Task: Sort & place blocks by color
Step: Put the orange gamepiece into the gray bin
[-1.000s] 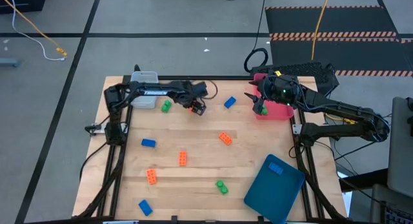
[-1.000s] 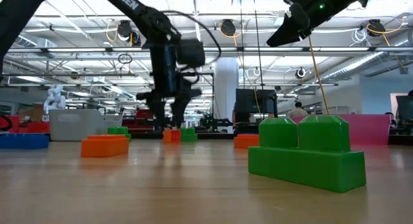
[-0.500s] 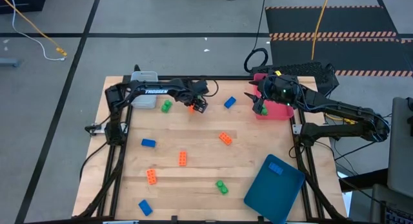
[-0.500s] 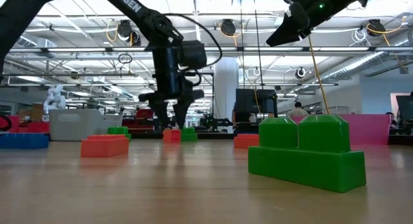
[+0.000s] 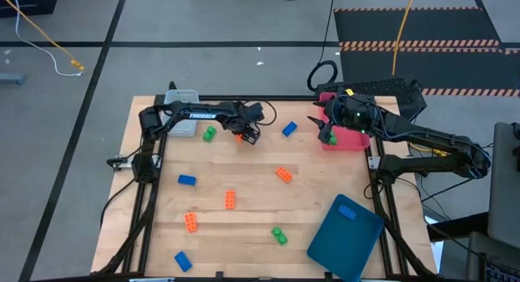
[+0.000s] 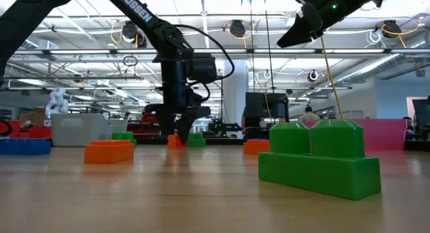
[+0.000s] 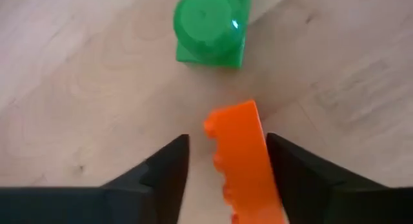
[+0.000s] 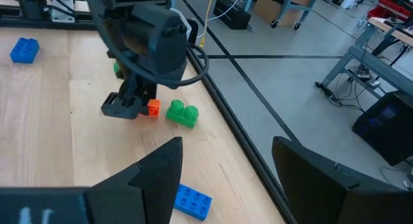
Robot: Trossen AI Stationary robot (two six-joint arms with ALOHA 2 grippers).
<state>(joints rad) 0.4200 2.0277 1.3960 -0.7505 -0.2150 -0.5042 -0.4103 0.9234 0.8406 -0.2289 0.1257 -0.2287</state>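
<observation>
While the right arm waits up at about one o'clock on the table, the left gripper (image 5: 248, 135) is down on the wood near twelve o'clock, fingers spread, straddling an orange block (image 7: 242, 161) that sits between them but isn't squeezed yet — there's a gap on one side in the wrist view. Just beyond that block lies a green block (image 7: 210, 26), close but not touching, and from above it is hidden under the left arm, while another green one shows at about eleven o'clock, beside the clear bin (image 5: 182, 111). The right gripper (image 5: 327, 134) hangs high over the near edge of the pink tray (image 5: 351, 141), jaws apart, nothing between them. Look across the rest of the table: a blue block (image 5: 289, 129) sits between the two grippers, another orange one (image 5: 283, 174) near the centre, two more orange pieces (image 5: 230, 200) and (image 5: 190, 223) toward seven o'clock, blue ones at (image 5: 187, 180) and (image 5: 182, 260), and a green one (image 5: 279, 235) at six o'clock. A dark teal tray (image 5: 345, 227) at five o'clock carries one blue brick (image 5: 347, 210).
</observation>
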